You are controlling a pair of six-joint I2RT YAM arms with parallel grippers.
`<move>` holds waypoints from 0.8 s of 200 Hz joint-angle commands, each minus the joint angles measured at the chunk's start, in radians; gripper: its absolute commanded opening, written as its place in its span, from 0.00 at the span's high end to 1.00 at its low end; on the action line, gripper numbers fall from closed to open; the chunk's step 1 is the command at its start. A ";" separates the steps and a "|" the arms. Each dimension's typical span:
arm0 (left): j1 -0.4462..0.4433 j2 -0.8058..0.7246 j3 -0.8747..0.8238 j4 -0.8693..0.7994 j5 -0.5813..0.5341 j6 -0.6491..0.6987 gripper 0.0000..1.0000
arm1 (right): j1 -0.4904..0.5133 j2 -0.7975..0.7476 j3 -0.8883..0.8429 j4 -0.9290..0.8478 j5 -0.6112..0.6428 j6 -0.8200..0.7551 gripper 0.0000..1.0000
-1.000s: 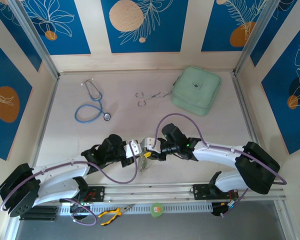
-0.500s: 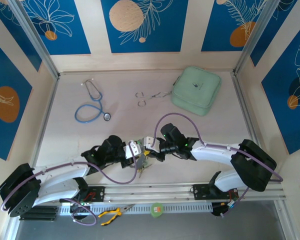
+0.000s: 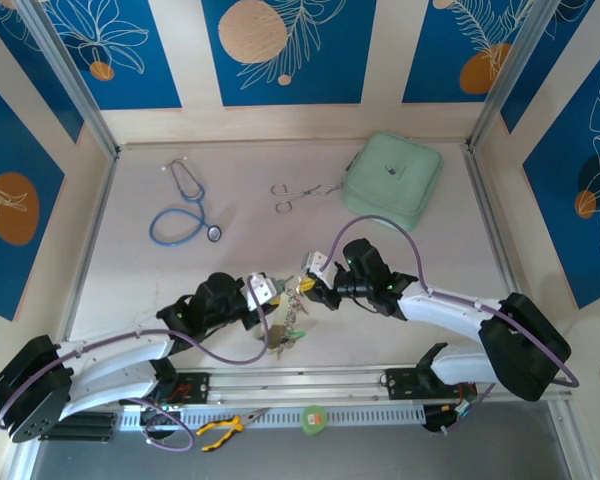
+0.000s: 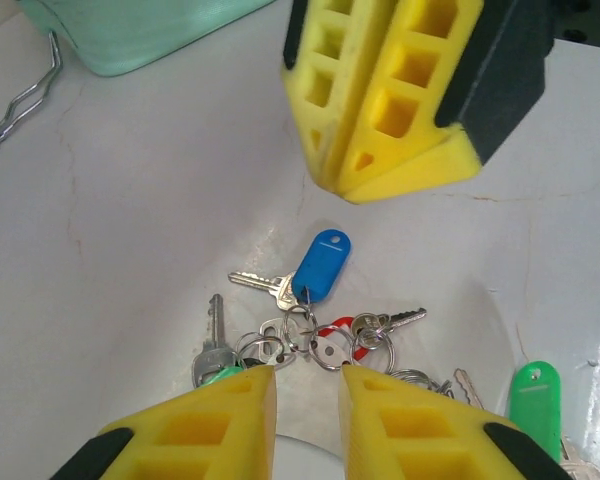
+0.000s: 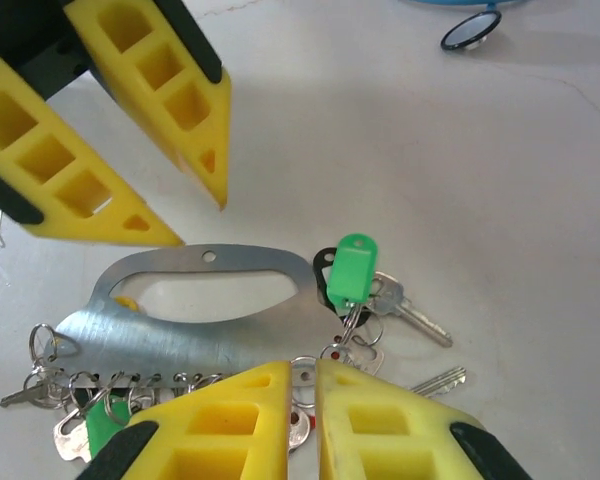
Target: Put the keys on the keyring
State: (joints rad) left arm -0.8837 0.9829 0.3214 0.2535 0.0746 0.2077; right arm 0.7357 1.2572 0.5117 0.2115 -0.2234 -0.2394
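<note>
The keys (image 3: 285, 328) lie bunched on the table between my two grippers. In the left wrist view they carry a blue tag (image 4: 322, 265), a red tag (image 4: 335, 327) and a green tag (image 4: 533, 395), linked by small split rings. The keyring (image 5: 170, 335) is a flat pale metal plate with an oval loop, and several small rings hang along its lower edge. A green-tagged key (image 5: 355, 268) rests at its right end. My left gripper (image 4: 307, 375) is open just short of the bunch, holding nothing. My right gripper (image 5: 302, 368) hovers above the keys, jaws parted by a narrow slit.
A blue stethoscope (image 3: 185, 205) lies at the back left. Steel forceps (image 3: 300, 192) and a mint-green pouch (image 3: 392, 180) are at the back. Yellow-handled pliers (image 3: 220, 430) sit on the near rail. Side walls close in the table.
The left jaws have opened. My right gripper has moved a little toward the back of the table. The bunch of keys now lies on the table below them.
</note>
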 commanded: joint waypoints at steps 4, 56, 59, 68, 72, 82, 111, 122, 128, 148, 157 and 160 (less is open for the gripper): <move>-0.008 -0.002 0.000 0.019 -0.018 -0.024 0.76 | 0.033 -0.028 -0.003 -0.062 0.012 -0.021 0.85; -0.008 0.024 0.026 0.000 0.002 -0.012 0.77 | 0.116 -0.088 0.025 -0.072 0.071 -0.134 0.84; -0.008 0.028 0.027 -0.002 0.005 -0.011 0.77 | 0.120 -0.086 0.030 -0.073 0.072 -0.138 0.84; -0.008 0.039 0.034 -0.007 0.012 -0.011 0.78 | 0.122 -0.076 0.051 -0.078 0.055 -0.135 0.85; -0.008 0.044 0.037 -0.008 0.015 -0.010 0.78 | 0.122 -0.068 0.063 -0.083 0.044 -0.136 0.85; -0.008 0.054 0.042 -0.007 0.021 -0.004 0.78 | 0.135 -0.034 0.093 -0.107 0.035 -0.155 0.87; -0.009 0.075 0.077 -0.030 0.063 0.037 0.79 | 0.193 0.159 0.231 -0.267 0.108 -0.245 0.90; -0.009 0.067 0.085 -0.028 0.076 0.047 0.79 | 0.200 0.223 0.280 -0.333 0.127 -0.258 0.91; -0.009 0.055 0.078 -0.008 0.071 0.046 0.79 | 0.203 0.241 0.287 -0.341 0.133 -0.261 0.91; -0.007 0.022 0.043 0.039 0.035 0.033 0.78 | 0.178 0.222 0.242 -0.272 0.104 -0.210 0.91; -0.006 0.018 0.038 0.029 0.033 0.035 0.78 | 0.167 0.204 0.227 -0.256 0.093 -0.193 0.90; -0.006 0.019 0.037 0.027 0.033 0.033 0.78 | 0.165 0.201 0.225 -0.258 0.094 -0.191 0.90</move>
State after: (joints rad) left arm -0.8787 1.0443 0.3447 0.1753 0.0837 0.2142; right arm 0.9138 1.4574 0.7830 0.0216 -0.1383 -0.4442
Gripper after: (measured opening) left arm 0.216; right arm 0.095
